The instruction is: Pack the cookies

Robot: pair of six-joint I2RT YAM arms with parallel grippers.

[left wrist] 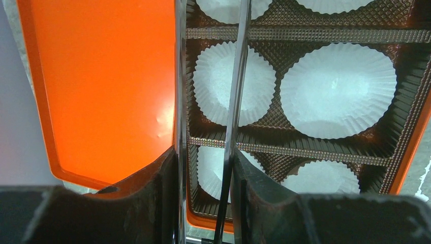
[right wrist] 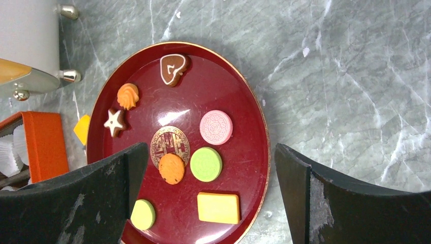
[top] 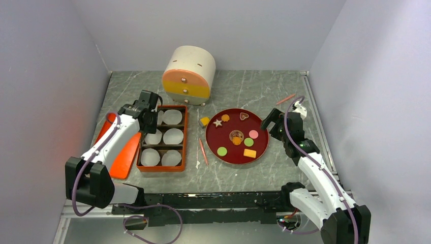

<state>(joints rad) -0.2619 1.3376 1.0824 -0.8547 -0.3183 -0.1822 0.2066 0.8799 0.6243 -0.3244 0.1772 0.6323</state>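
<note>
Here, left jaws narrow around tweezers [left wrist: 235,101]

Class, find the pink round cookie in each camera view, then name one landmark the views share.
Top external: pink round cookie on the right part of the red plate.
Left wrist: not in view.
Right wrist: pink round cookie near the plate's middle.
Shared landmark: the orange box, seen in all three.

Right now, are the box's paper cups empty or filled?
Empty: the visible liners in the orange box hold nothing; cookies sit on the red plate.
</note>
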